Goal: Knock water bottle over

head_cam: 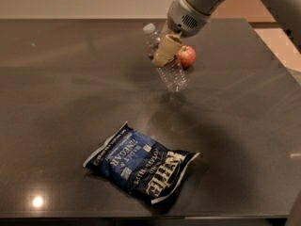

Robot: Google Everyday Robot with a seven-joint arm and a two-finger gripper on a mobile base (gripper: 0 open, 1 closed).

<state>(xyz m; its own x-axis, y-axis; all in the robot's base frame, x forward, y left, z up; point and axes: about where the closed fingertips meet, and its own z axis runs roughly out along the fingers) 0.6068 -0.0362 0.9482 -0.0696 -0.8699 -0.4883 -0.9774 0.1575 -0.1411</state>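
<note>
A big, dark, shiny table (56, 79) is filling most of the view. A small round red apple (188, 56) is sitting on it toward the far side. The gripper (165, 52) is hanging just to the left of the apple, above the table. A blue crinkly plastic bag of chips (141, 166) with white letters is lying flat near the front edge, well apart from the apple. It is lying at a slant, and its letters are showing upside down. A small bright spot of light (37, 201) is shining on the table near the front left corner. A pale wall (84, 1) is showing behind the table, and a light tan floor (282, 39) is showing at the right.
</note>
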